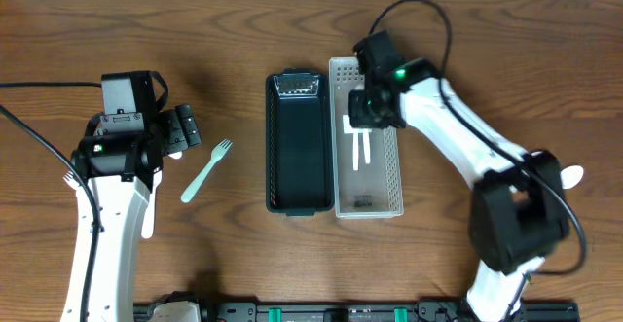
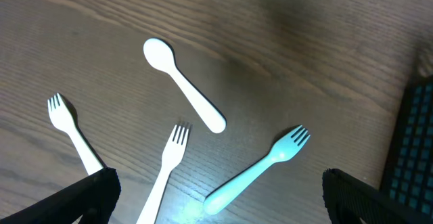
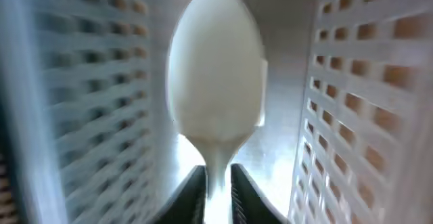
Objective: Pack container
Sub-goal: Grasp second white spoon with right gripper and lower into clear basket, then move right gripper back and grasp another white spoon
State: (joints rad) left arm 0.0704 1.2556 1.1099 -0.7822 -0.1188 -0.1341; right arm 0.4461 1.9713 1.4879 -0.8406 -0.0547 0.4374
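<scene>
The right pincer was closed on the neck of a white spoon, holding it down inside the white perforated container, which sat on the counter touching the right side of a dark container. The left pincer hung open above the counter at the left. Below it a teal fork, a second white spoon and two white forks lay loose on the wood, well apart from both containers.
</scene>
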